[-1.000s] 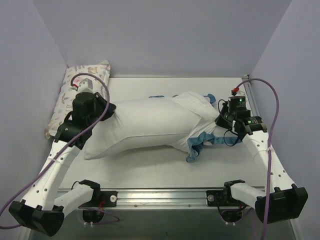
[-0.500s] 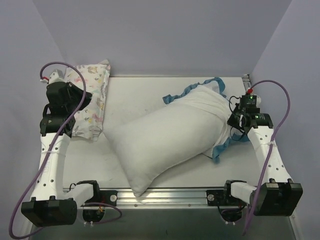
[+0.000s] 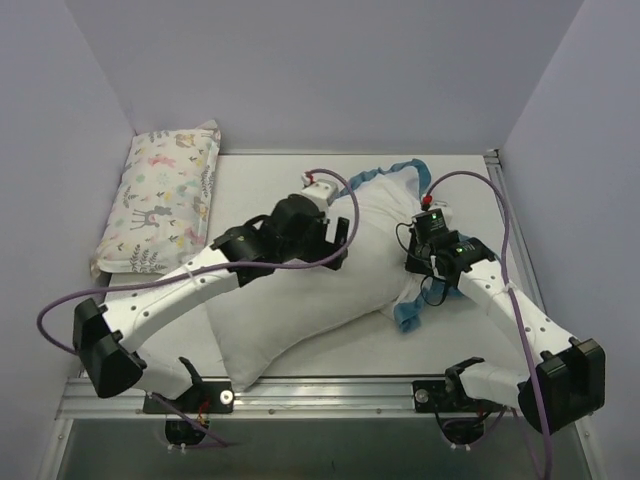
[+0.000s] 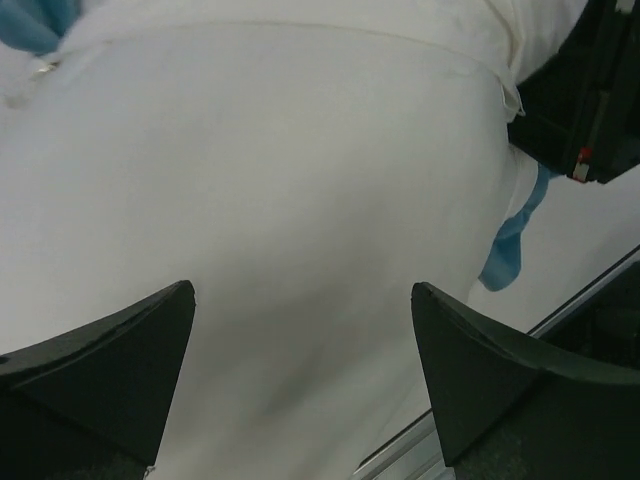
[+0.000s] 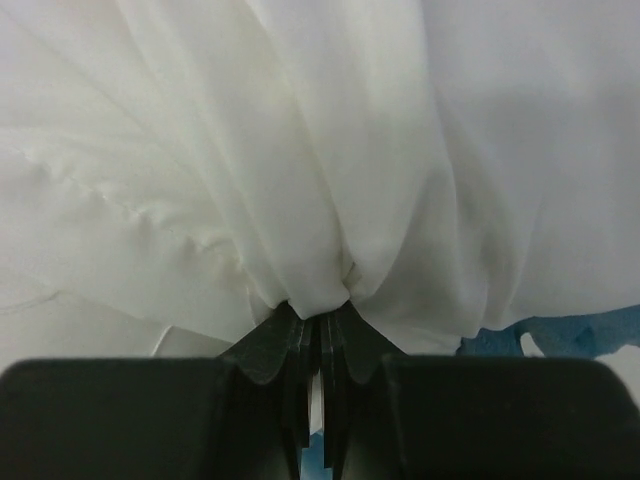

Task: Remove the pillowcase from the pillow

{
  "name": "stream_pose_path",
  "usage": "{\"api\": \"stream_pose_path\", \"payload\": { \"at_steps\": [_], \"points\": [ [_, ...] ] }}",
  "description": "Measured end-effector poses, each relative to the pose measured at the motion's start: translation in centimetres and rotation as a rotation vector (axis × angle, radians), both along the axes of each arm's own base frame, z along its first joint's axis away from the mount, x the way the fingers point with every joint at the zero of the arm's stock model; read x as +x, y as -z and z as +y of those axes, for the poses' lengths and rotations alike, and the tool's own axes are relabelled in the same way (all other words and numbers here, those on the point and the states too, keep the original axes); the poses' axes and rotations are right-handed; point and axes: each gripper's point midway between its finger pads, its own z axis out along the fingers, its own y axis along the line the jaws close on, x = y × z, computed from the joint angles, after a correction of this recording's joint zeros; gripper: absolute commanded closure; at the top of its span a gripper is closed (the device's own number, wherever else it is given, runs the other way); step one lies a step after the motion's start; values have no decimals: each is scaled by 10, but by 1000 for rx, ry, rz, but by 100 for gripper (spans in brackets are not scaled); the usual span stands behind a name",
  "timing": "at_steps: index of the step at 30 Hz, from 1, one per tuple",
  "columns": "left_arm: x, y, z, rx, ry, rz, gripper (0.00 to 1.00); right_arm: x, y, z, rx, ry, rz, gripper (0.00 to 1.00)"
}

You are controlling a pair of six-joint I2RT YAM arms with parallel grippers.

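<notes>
Left gripper [image 4: 300, 330]: jaws wide apart and holding nothing. It hovers over the bare middle of the pillow [image 3: 280, 310], at the centre of the overhead frame.
Right gripper [image 5: 320, 312]: jaws together, clamped on a gathered fold of white cloth. We take this to be the pillowcase [image 3: 390, 200].
Pillowcase: bunched over the pillow's right-hand end, right of centre in the overhead frame. Its teal frill [image 3: 404, 168] shows above that end and again below it.
Pillow: lies diagonally on the table [image 3: 350, 345], from lower centre up to right of centre, most of it uncovered.
Step, as we judge it: pin the pillow with the free arm while the other draws the cover off.
Risk, thin pinch: the right jaws hold only a small fold, so a hard pull could slip it free.
Risk, dragging: with nothing pinning the pillow, a pull may slide pillow and cover together.
Risk, wrong grab: if the left jaws close near the seam, they may catch the cover too and lock it on.
</notes>
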Motion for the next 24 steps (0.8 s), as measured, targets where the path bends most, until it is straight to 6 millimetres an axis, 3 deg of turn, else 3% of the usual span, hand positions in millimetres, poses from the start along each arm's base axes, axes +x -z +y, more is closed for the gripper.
{"api": "stream_pose_path", "payload": {
  "at_steps": [4,7,11,16,19,22,24],
  "points": [
    [-16,48,-30,132,97,37,2,3,5,15,1,-37,0,100],
    [-9,79,-33,220,95,56,6,3,11,22,-5,-58,14,100],
    [3,94,-31,257,62,57,100,6,13,24,-7,-59,20,98],
    [9,98,-24,263,18,42,100,13,6,20,21,-49,10,89],
    [9,91,-16,243,-13,16,100,23,4,-9,61,42,17,66],
    [3,80,-5,213,-24,-11,100,29,-7,-43,64,137,12,31],
    [-4,78,2,211,-24,-23,100,28,-23,-38,40,102,-21,21]
  ]
}}
